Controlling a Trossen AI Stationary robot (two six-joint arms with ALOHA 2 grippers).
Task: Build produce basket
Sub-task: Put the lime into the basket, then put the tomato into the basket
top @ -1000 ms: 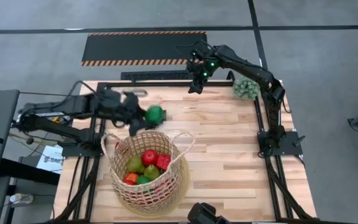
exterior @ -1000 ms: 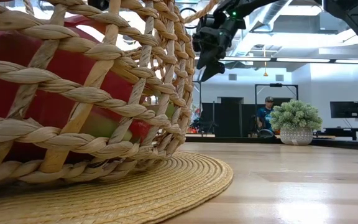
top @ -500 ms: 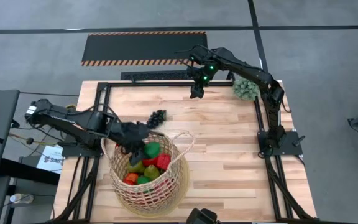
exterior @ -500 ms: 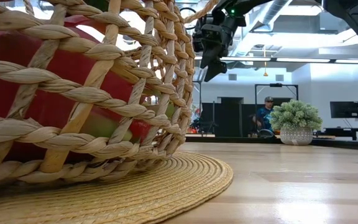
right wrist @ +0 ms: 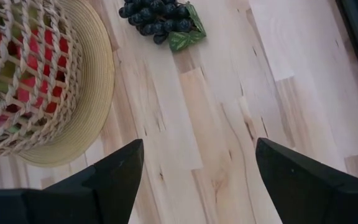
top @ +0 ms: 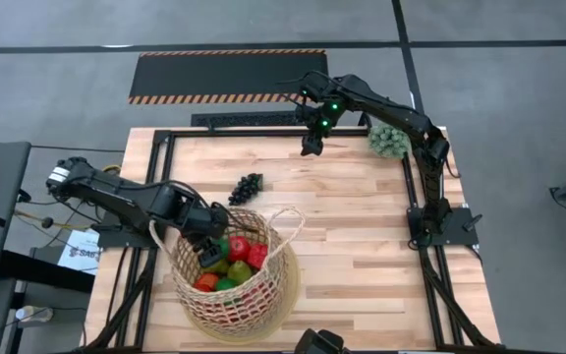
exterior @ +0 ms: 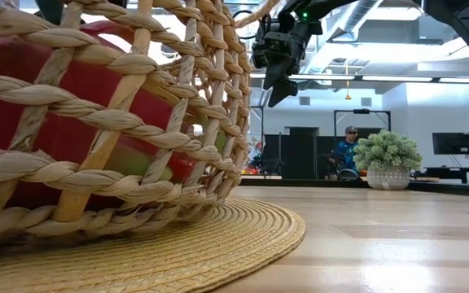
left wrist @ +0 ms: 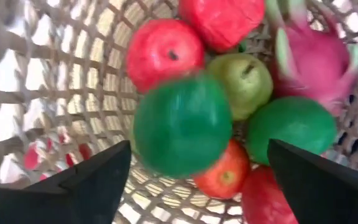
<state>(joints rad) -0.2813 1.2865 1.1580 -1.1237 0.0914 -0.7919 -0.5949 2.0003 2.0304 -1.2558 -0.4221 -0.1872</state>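
Largest of all, the tabletop (top: pixel 362 236): pale wooden planks with a black metal frame along the edges, grey floor around it. Much open wood between the basket and the right arm's base, also along the far edge.

Behind the far edge, a black floor mat (top: pixel 214 77) with orange-striped borders.

Near the front-left corner, the basket (top: pixel 263 295): round, tan, open-weave wicker with two thin loop handles, standing on a flat woven base that spreads a little wider than its wall. In the low view, thick twisted strands very close to the camera, red fruit visible through the gaps.

Inside the basket, the produce: a round green lime (left wrist: pixel 182 124) on top and nearest to the left wrist camera, a red apple (left wrist: pixel 163 53), a green pear (left wrist: pixel 248 81), a pink dragon fruit (left wrist: pixel 319 59) with green tips, more red and green pieces below.

Left hand (top: pixel 207 248) low over the basket's left rim, above the fruit; fingers (left wrist: pixel 92 186) wide apart, holding nothing, with the lime just beyond them.

Right hand (top: pixel 311 146) raised above the far edge of the tabletop, well apart from the basket; fingers (right wrist: pixel 104 177) apart, empty.

Dark grape bunch (top: pixel 246 187) with a green leaf, lying on bare wood just beyond the basket.

Pale green leafy plant in a round whitish pot at the far right corner.

Large letters, "SAS", on the white sheet at the left.
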